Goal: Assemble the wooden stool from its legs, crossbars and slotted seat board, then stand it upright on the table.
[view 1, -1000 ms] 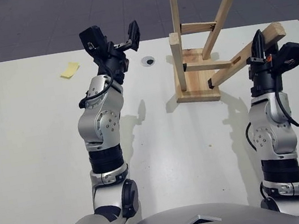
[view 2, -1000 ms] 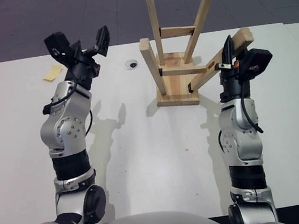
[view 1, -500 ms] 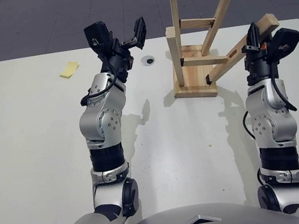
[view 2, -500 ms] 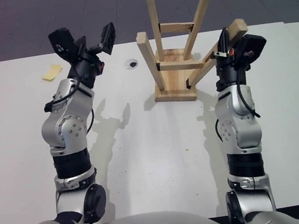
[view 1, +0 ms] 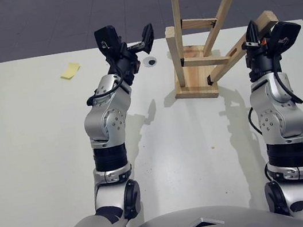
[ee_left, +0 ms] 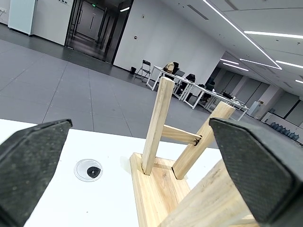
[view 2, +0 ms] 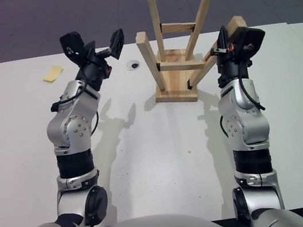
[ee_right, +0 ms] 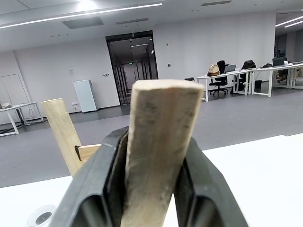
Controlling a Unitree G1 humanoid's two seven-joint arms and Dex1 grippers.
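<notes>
On the white table (view 1: 28,140), upturned stool (view 1: 196,87); grey tiled floor (view 1: 37,22) beyond.

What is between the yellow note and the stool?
In the left eye view: a small round port, with the open left gripper raised nearby.

The white table (view 1: 44,166) in front of me carries the wooden stool (view 1: 205,60) toward its far right, upside down, seat board (view 1: 196,85) down and legs up. Left of it sits a round cable grommet (view 1: 150,62) (set into the top), farther left a yellow sticky note (view 1: 70,70), and nearer me a tiny yellow speck (view 1: 214,148).
</notes>
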